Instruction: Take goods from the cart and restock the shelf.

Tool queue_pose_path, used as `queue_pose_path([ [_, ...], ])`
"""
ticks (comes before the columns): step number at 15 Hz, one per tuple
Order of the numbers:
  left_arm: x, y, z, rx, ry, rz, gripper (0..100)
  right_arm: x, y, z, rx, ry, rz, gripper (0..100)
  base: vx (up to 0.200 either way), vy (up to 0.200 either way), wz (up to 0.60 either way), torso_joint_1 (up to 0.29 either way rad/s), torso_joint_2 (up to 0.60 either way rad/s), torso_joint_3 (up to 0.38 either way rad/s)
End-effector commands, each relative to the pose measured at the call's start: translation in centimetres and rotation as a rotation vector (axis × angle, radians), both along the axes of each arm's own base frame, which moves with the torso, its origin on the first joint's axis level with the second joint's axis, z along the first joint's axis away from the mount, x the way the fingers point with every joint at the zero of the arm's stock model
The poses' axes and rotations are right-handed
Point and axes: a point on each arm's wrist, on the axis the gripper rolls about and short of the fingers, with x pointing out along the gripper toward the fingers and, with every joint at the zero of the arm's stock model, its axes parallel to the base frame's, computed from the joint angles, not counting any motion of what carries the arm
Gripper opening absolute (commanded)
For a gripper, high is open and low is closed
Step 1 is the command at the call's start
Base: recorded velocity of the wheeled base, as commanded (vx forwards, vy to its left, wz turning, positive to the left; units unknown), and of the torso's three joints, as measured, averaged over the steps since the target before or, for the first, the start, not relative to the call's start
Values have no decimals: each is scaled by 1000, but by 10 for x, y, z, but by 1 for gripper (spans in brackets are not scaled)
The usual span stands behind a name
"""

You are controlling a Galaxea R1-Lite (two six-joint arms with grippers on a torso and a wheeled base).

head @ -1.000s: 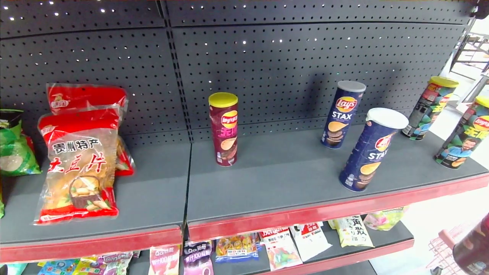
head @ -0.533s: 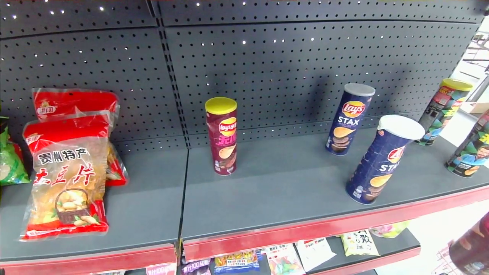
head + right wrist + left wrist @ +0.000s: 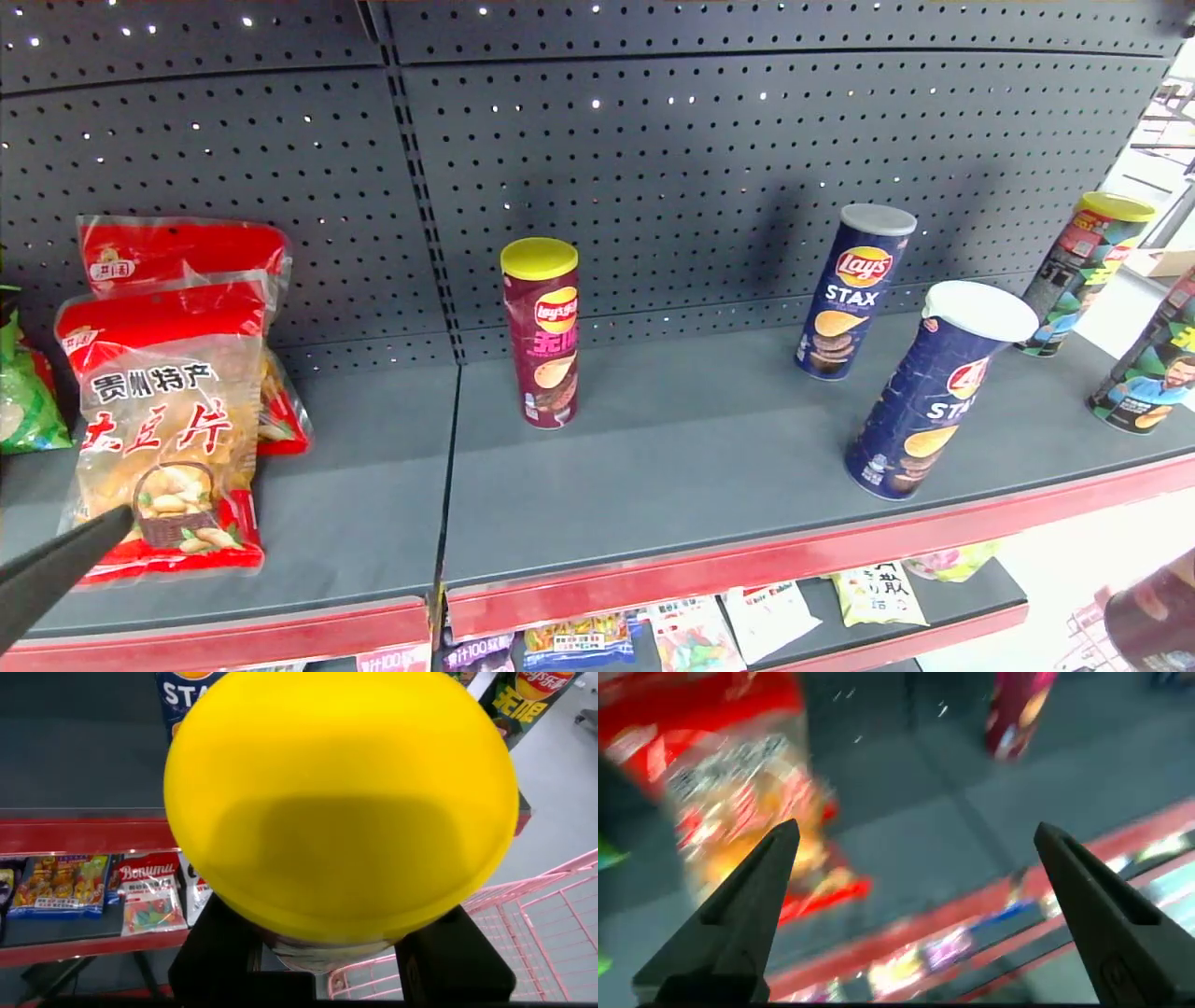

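Yellow plastic is capping the chip can point(image 3: 341, 803) that the right gripper point(image 3: 341, 961) is clamping by the body just under the lid. It is hanging low at five o'clock in the head view, short of the shelf point(image 3: 653, 485) and near the pink wire cart point(image 3: 551, 924). The left gripper point(image 3: 917, 833) is hanging at seven o'clock with its fingers spread wide and carrying nothing, close before the front red bag point(image 3: 168, 420) of potato slices. To place the can well, I judge the arm should be lifting it upright over the red front lip point(image 3: 747, 551). It should then be lowering it onto bare grey board at three or six o'clock of the matching maroon can point(image 3: 540, 331), well apart from the nearer blue can point(image 3: 934, 392). Because the grip is sitting high, the base may be swinging, so the fingers should be parting only once the bottom is resting flat. Counting outward, one can is being held and five are standing on the shelf. Those five are one maroon, two blue including the farther blue can point(image 3: 854, 289), and two dark yellow-lidded ones at three o'clock, the front dark can point(image 3: 1148, 373) and the rear dark can point(image 3: 1083, 271). Two red bags are leaning at nine o'clock, the rear red bag point(image 3: 177, 252) behind the front one, and one green bag point(image 3: 23, 401) is showing beside them.
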Motion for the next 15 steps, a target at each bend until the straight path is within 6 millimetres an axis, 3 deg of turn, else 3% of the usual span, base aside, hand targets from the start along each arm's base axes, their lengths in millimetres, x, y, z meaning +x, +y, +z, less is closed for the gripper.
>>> queue_pose_path([
  [1,57,-30,-3,-93,147,-241,100,-2,0,3,-1,-19,-10,0,0,0,0,0,0,0],
  [4,91,-43,-8,-75,237,-278,100,-4,-1,10,2,-46,-26,0,0,0,0,0,0,0],
  [9,164,-70,-11,-59,234,-281,100,-10,-2,-6,4,-37,-32,0,0,0,0,0,0,0],
  [15,197,-94,-29,-26,145,-391,100,-9,-1,-5,10,-33,-33,0,0,0,0,0,0,0],
])
